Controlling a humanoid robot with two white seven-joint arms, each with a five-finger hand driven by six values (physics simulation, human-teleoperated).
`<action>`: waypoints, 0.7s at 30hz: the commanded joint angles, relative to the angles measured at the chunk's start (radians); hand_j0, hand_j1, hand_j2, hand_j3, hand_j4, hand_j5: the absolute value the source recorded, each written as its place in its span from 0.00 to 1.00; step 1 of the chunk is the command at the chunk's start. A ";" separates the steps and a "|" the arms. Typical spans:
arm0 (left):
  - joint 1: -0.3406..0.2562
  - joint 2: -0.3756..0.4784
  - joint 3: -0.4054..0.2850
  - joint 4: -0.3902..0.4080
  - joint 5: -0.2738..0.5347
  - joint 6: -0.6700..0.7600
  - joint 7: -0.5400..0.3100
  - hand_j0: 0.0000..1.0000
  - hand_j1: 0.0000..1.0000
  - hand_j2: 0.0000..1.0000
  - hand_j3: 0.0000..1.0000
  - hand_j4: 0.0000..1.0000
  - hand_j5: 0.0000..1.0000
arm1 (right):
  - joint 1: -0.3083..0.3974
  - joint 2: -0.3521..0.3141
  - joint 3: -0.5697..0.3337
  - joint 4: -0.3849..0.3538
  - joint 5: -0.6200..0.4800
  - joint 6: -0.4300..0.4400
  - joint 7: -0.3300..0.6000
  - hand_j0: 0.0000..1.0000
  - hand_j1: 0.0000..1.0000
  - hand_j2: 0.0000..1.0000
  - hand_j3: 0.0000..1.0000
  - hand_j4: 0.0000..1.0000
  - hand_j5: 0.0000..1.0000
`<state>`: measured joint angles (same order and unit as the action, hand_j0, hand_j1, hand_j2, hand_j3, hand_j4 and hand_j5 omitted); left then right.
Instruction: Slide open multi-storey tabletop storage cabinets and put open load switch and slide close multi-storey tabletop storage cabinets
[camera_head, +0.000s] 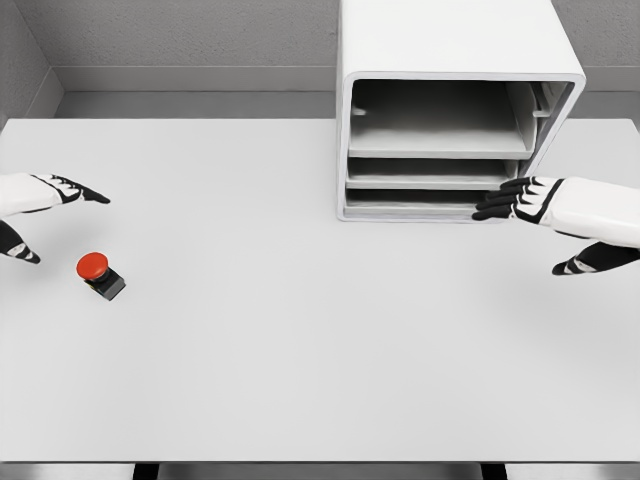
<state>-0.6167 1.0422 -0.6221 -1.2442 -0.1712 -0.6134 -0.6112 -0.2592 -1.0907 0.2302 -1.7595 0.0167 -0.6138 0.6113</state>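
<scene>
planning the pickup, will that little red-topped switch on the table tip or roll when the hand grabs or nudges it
The switch has a rounded red cap on a small dark square base, so it looks rigid and probably light. The flat base suggests it would slide rather than roll; the cap seems wider than the base, so a high push may tip it. The left hand is open beside it, not touching.

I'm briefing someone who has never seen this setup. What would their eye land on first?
The red-capped load switch stands out, alone on the white table at the left, just below the open left hand. Next comes the white storage cabinet at the back right, its stacked trays visible, with the right hand reaching its fingertips to the lowest tray's front.
</scene>
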 joint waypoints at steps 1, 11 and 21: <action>0.000 0.002 -0.002 -0.001 0.006 0.003 0.000 1.00 1.00 1.00 1.00 1.00 1.00 | 0.002 0.002 0.001 0.000 -0.006 0.003 0.000 1.00 1.00 1.00 1.00 1.00 1.00; 0.000 0.009 -0.061 -0.040 0.004 0.003 0.000 1.00 1.00 1.00 1.00 1.00 1.00 | -0.028 0.031 0.024 0.002 0.042 0.003 0.000 1.00 1.00 1.00 1.00 1.00 1.00; 0.002 0.010 -0.071 -0.044 0.002 0.003 0.000 1.00 1.00 1.00 1.00 1.00 1.00 | -0.299 0.138 0.276 0.008 0.115 0.003 0.000 1.00 1.00 1.00 1.00 1.00 1.00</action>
<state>-0.6152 1.0510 -0.6919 -1.2870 -0.1740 -0.6132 -0.6112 -0.5752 -0.9748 0.4498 -1.7545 0.1234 -0.6127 0.6112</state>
